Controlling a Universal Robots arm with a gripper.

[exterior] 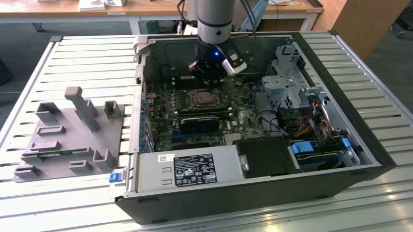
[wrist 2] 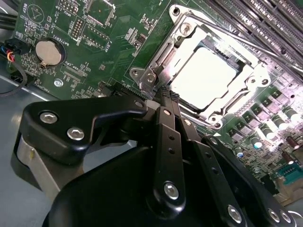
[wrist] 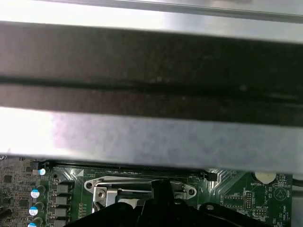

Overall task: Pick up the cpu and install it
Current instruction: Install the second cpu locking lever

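The cpu (wrist 2: 203, 78) lies flat inside the motherboard socket, its silver top glaring under the light, with the metal socket frame (wrist 2: 182, 28) around it. In the exterior view the cpu (exterior: 205, 98) sits in the socket in the middle of the board. My gripper (wrist 2: 164, 96) hovers just beside the socket's edge, and its black fingers are pressed together with nothing between them. The exterior view has the gripper (exterior: 210, 81) just behind the socket, inside the open computer case. The first wrist view catches the socket frame (wrist: 109, 182) and one fingertip (wrist: 161, 188).
The open case wall (exterior: 361, 121) surrounds the motherboard. A drive cage (exterior: 284, 72) and cables (exterior: 303, 121) lie on the exterior view's right, a power supply (exterior: 187, 169) in front. A grey fixture (exterior: 71, 135) stands on the slatted table. A coin battery (wrist 2: 49, 52) sits near the socket.
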